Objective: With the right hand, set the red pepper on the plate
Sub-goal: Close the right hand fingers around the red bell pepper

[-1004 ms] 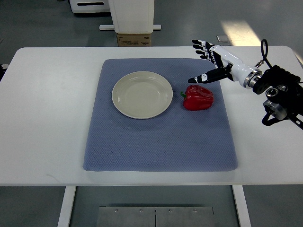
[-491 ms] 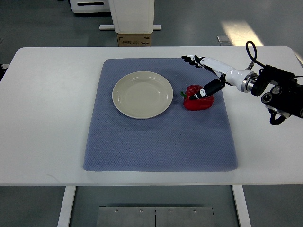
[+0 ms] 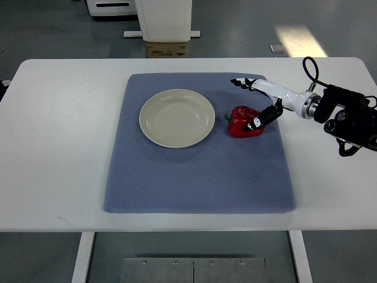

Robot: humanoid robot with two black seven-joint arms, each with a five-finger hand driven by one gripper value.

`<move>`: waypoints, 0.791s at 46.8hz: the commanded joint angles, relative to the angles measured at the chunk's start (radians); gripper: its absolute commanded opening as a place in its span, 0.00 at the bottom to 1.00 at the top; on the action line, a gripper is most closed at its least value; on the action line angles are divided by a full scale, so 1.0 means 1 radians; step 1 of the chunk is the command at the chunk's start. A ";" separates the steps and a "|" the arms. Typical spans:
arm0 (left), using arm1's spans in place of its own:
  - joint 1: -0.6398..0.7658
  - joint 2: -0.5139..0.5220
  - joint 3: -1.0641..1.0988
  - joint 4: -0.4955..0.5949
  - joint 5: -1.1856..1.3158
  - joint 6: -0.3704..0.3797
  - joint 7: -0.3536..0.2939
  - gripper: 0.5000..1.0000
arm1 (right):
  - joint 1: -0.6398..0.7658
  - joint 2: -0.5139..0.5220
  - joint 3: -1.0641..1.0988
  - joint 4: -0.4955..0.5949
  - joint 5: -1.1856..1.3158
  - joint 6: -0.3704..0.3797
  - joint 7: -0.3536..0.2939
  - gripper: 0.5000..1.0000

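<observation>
Red pepper (image 3: 242,121) beside empty cream plate (image 3: 177,117)

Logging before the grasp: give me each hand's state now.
Right hand: open, fingers spread behind the red pepper, thumb in front of it, not yet closed.
Left hand: not in view.

Big white table (image 3: 65,147) w/ rounded corners fills most of the frame, plain top, kinda matte. Blue-grey textured mat (image 3: 194,177) sits in the middle of it, slightly skewed. Floor (image 3: 47,29) is grey, smooth, prob concrete or vinyl, visible along the top and bottom edges. Bright patch of light (image 3: 300,38) on the floor upper right. Top center there's a white cabinet-ish thing (image 3: 165,17) w/ a cardboard box (image 3: 167,49) tucked at its base. Another white unit (image 3: 112,7) upper left, cut off. White table legs (image 3: 82,256) at the bottom, plus a metal plate (image 3: 193,270) w/ screws at bottom center.
</observation>
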 commanded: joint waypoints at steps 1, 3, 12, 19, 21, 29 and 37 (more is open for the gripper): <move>0.000 0.000 0.000 0.000 0.000 0.000 0.000 1.00 | -0.002 0.005 -0.003 -0.002 0.000 0.001 0.000 0.96; 0.000 0.000 0.000 0.000 0.000 0.000 0.000 1.00 | -0.005 0.008 -0.005 -0.003 0.000 0.001 0.000 0.96; 0.001 0.000 0.000 0.000 0.000 0.000 0.000 1.00 | -0.012 0.039 -0.034 -0.035 0.000 0.001 0.000 0.93; 0.001 0.000 0.000 0.000 0.000 0.000 0.000 1.00 | -0.022 0.057 -0.038 -0.066 0.000 0.001 0.000 0.89; 0.000 0.000 0.000 0.000 0.000 0.000 0.000 1.00 | -0.023 0.059 -0.038 -0.072 0.000 0.001 0.000 0.88; 0.000 0.000 0.000 0.000 0.000 0.000 0.000 1.00 | -0.037 0.068 -0.038 -0.092 0.000 0.002 0.000 0.77; 0.001 0.000 0.000 0.000 0.000 0.000 0.000 1.00 | -0.048 0.069 -0.038 -0.092 0.000 0.002 0.000 0.67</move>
